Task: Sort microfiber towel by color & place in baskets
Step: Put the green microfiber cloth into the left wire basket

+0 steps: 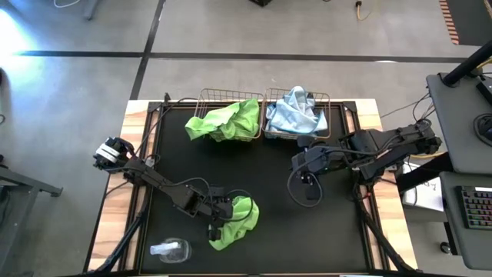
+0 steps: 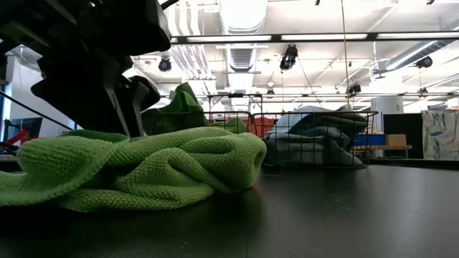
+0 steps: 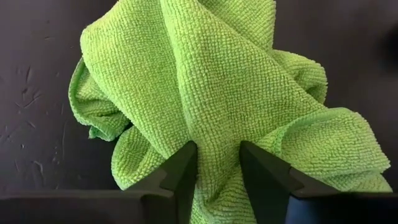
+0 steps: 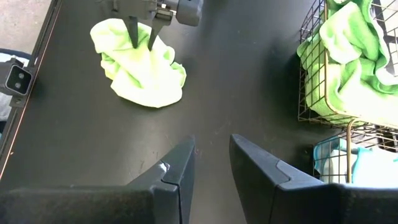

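Observation:
A lime green microfiber towel (image 1: 238, 221) lies crumpled on the black table mat near the near edge; it also shows in the low view (image 2: 150, 168) and the right wrist view (image 4: 146, 71). My left gripper (image 3: 219, 155) stands over it, closing on a raised fold. My right gripper (image 4: 212, 149) hovers open above bare mat in front of the baskets (image 1: 309, 171), holding nothing. Two wire baskets stand side by side at the far edge. The left basket (image 1: 209, 98) holds green towel, which spills over its near rim. The right basket (image 1: 327, 100) holds pale blue towels (image 1: 294, 115). My left gripper is closing its two fingers around a raised fold of the green towel (image 3: 217, 124), coming from above and pointing down. The fold is of several layers. The rest of the towel lies slack and bunched on the mat (image 2: 86, 193).
A clear plastic bottle (image 1: 171, 248) lies on the mat by the near edge, left of the towel. Cables run along the mat's sides. Bare mat (image 1: 261, 169) stretches between the towel and the baskets. The green towel in the left basket (image 4: 348, 56) overhangs its rim.

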Robot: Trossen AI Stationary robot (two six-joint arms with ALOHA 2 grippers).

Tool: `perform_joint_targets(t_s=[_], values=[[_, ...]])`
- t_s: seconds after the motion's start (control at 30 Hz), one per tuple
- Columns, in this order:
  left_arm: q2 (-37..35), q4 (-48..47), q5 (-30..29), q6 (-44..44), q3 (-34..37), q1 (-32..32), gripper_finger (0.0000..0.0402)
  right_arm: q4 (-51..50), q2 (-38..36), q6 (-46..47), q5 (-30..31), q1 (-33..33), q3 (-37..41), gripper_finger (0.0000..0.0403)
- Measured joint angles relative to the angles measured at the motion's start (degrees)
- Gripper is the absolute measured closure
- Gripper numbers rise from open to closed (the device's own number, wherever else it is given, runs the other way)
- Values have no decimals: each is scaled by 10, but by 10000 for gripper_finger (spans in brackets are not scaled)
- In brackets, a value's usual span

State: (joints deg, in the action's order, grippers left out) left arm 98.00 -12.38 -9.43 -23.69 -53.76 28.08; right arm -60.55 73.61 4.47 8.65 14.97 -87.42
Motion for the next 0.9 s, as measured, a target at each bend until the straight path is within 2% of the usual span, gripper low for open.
perform_joint_targets(t_s=[0.2,0.27,0.53,0.67,0.8,0.9], values=[[0,-1,14,2,0,0,378,0,0,0,0,0,0,307],[0,-2,16,2,0,-1,395,0,0,0,0,0,0,307],[-1,-6,17,2,0,-1,400,0,0,0,0,0,0,307],[-9,-23,16,-6,-27,-1,401,0,0,1,0,0,0,307],[-21,-99,14,-8,-83,-1,401,0,0,9,0,0,0,307],[-28,-199,-6,-9,-148,-1,401,0,0,12,0,0,0,307]])
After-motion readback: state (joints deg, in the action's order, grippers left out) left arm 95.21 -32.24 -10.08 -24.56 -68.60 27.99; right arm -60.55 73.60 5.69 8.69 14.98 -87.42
